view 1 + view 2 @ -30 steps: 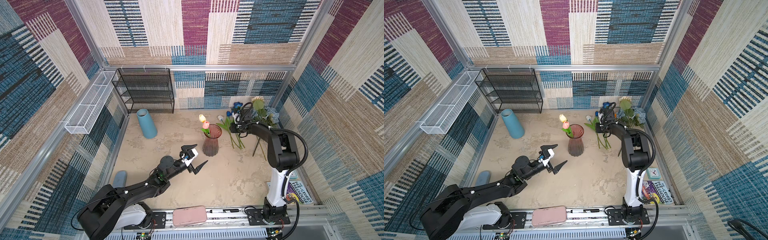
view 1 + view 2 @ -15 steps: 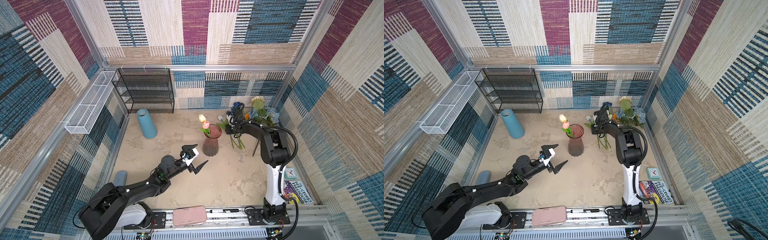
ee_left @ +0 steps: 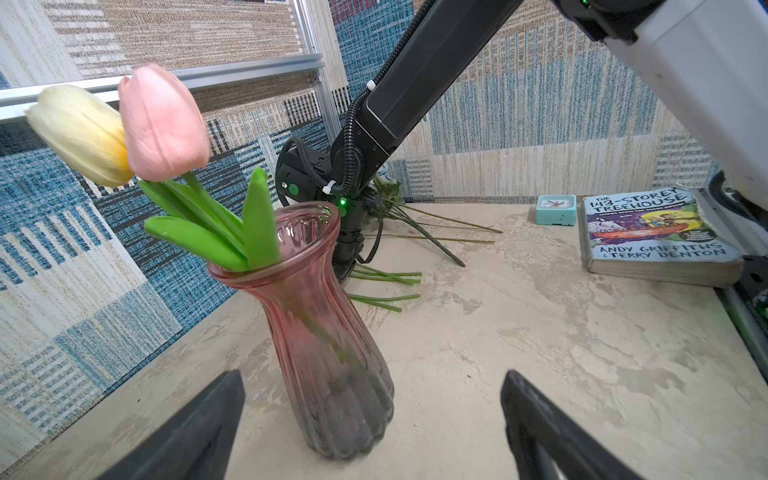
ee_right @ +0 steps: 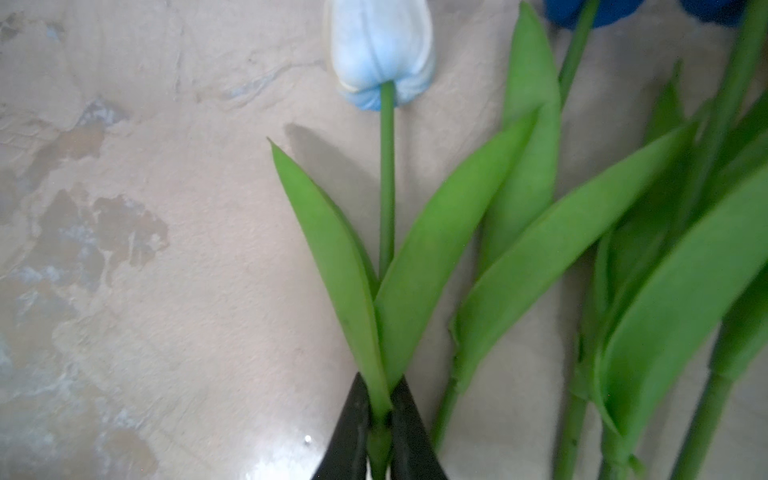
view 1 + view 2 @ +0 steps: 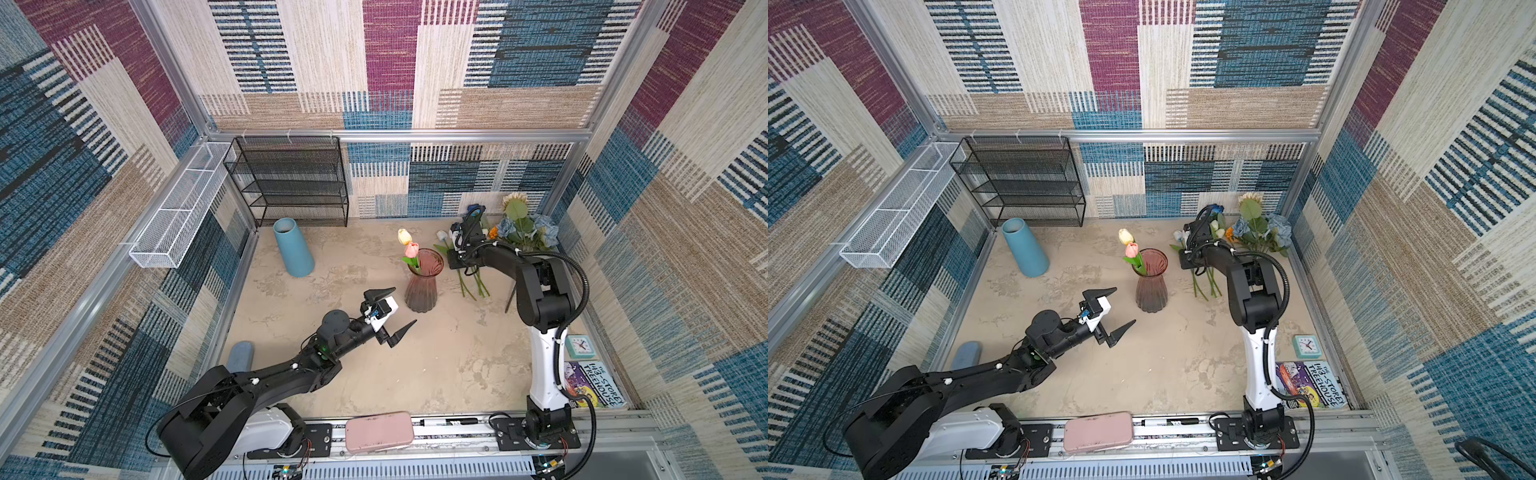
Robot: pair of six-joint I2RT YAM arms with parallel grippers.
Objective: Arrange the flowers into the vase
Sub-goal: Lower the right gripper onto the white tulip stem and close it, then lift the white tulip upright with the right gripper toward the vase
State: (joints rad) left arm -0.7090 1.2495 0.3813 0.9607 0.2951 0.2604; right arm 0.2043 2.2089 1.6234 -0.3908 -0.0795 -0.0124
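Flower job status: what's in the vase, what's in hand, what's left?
Done: pink tulip and cream tulip stand in the pink glass vase. In hand: right gripper shut on the stem of the white-blue tulip, not lifted yet; left gripper open, empty, near the vase. Left: that tulip, plus sunflower, dusty-blue rose bunch, orange bloom and other stems.

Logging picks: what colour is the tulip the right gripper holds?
White tulip, blue-tinged at its base; right wrist view shows it best.
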